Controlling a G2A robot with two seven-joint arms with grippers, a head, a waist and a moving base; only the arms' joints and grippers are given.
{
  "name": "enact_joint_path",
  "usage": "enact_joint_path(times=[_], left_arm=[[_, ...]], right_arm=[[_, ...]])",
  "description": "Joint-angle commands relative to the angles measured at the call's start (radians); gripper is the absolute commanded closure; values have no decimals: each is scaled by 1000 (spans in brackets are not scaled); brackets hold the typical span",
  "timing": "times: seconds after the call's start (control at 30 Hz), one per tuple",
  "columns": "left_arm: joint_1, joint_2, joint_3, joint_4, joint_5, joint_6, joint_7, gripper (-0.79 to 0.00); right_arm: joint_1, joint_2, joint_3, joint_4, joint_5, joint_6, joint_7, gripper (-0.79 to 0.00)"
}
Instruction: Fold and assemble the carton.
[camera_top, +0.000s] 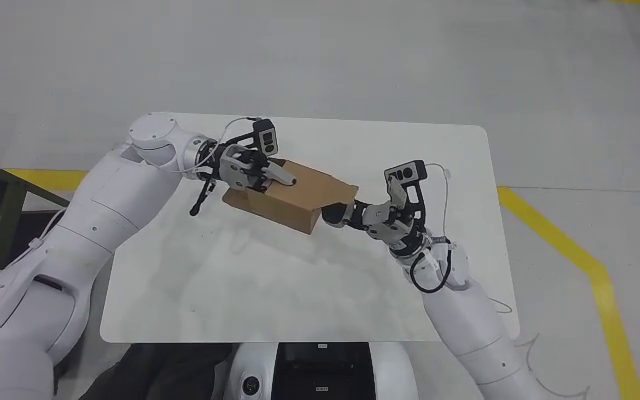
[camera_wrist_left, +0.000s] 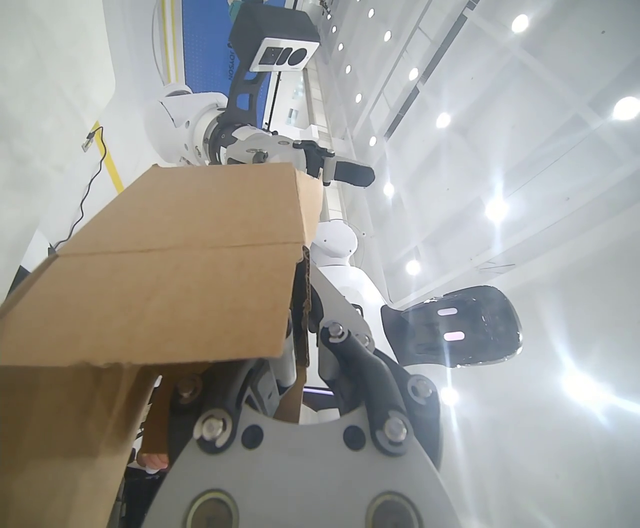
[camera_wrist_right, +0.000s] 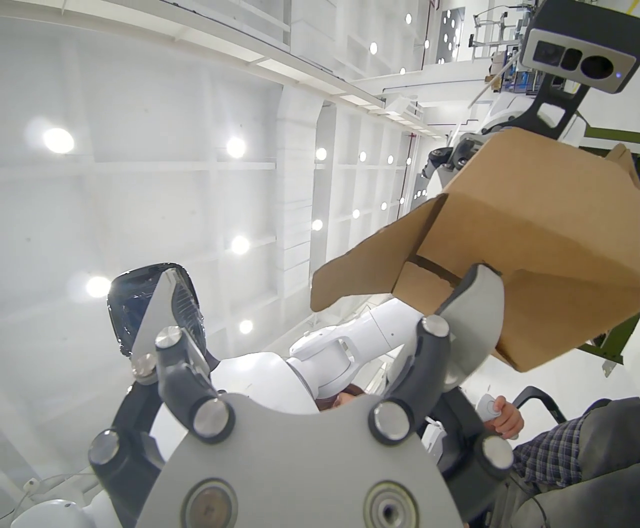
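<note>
The left arm (camera_top: 110, 205) stretches in from 9 o'clock. The left gripper (camera_top: 268, 178) points to 3 o'clock, fingers shut. The right arm (camera_top: 470, 310) stretches from 5 o'clock. The right gripper (camera_top: 335, 213) points to 9 o'clock, fingers wide apart.

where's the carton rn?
Top view: the carton is over the far-middle part of the table, with the left gripper at one end and the right gripper at the other.

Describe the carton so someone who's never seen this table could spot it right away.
Start at the white table; near its middle, between the left gripper and the right gripper, is the carton. It is a plain brown cardboard box with an end flap sticking out loose, the only brown thing against the white tabletop.
</note>
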Motion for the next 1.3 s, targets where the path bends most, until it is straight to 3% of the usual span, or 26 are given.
enact_joint_path(times=[0.0, 0.53, 0.93, 1.27], left_arm=[[1, 2, 1, -6, 4, -1, 0, 0], [-13, -1, 17, -7, 20, -2, 0, 0], [-22, 7, 19, 8, 61, -5, 0, 0], [-20, 13, 14, 19, 134, -10, 0, 0]], right_arm=[[4, -1, -5, 1, 0, 6, 1, -785], [7, -9, -18, -7, -8, 25, 22, -785], [-52, 6, 91, -42, 35, 4, 41, -785], [-136, 22, 187, -154, 44, -4, 69, -785]])
